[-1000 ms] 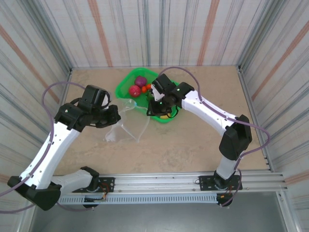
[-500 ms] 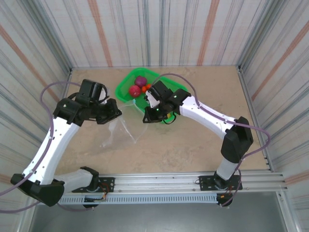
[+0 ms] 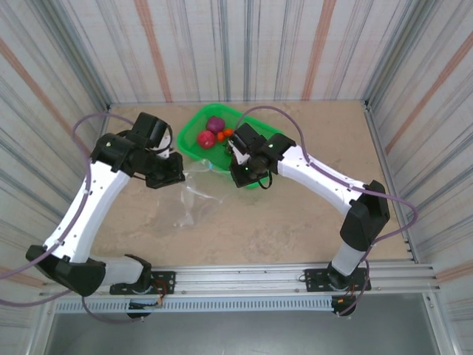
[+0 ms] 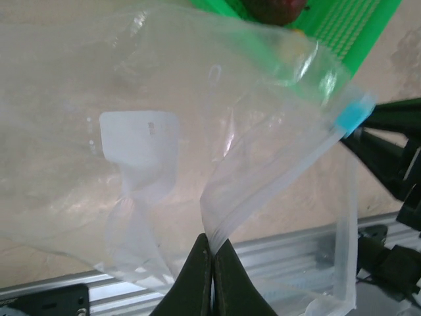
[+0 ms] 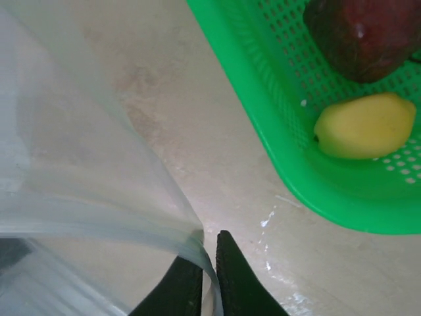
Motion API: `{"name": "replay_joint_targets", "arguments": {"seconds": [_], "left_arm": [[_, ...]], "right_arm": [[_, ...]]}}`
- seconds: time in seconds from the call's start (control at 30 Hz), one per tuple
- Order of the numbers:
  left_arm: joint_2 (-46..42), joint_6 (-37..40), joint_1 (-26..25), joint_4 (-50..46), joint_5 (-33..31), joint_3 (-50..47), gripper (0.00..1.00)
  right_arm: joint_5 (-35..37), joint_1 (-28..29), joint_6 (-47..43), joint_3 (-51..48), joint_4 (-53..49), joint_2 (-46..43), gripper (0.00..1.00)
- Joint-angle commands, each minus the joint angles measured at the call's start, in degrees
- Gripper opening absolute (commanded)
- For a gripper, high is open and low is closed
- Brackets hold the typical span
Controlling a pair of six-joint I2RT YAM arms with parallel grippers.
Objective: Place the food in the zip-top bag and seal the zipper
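Closing over the last second, the right gripper (image 5: 209, 264) now has its jaws pinched on a thin fold of the zip-top bag (image 4: 138, 138) at its mouth edge, while the left arm has swung its elbow toward the back wall. The left gripper (image 4: 212, 262) is clamped flat on the zipper (image 4: 276, 176), at the end away from the light-blue slider tab (image 4: 354, 116). Between the two pinches the bag hangs low over the table (image 3: 295, 222), just beside the green mesh basket (image 5: 263, 125), apparently empty. The food sits in the basket: a yellow piece (image 5: 365, 125), a dark maroon one (image 5: 368, 29), and in the overhead view a purple piece (image 3: 215, 123), a red one (image 3: 206, 138) and a small orange one (image 3: 228, 133). I judge the film nearly weightless, limp and slick – it will collapse unless both rims are held apart, so the stiffer zipper strip is the place to grip. Hard to tell is whether the right pinch has one layer or both; the clear plastic all but vanishes from above, and the left wrist view cuts off the bag's edges.
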Motion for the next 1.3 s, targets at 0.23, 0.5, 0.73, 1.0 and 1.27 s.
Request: {"name": "replay_joint_targets", "arguments": {"seconds": [0.23, 0.5, 0.73, 1.0, 1.27], "left_arm": [[0.50, -3.87, -4.57, 2.73, 2.87, -3.30, 0.19], [-3.35, -10.33, -4.22, 12.82, 6.18, -8.19, 0.36], [-7.14, -16.30, -4.15, 21.89, 7.86, -14.26, 0.38], [-7.31, -18.38, -4.83, 24.47, 8.68, -15.86, 0.39], [-5.81, -19.46, -6.46, 26.86, 9.63, -16.51, 0.32]], "right_arm": [[-7.89, 0.96, 5.05, 0.25, 6.80, -6.61, 0.00], [-6.22, 0.90, 9.98, -2.24, 10.02, -7.72, 0.00], [-4.91, 0.64, 14.23, -4.08, 13.27, -8.20, 0.00], [-2.06, 0.63, 16.49, -4.54, 14.20, -8.19, 0.00], [-1.97, 0.68, 17.16, -4.27, 15.00, -7.30, 0.00]]}}
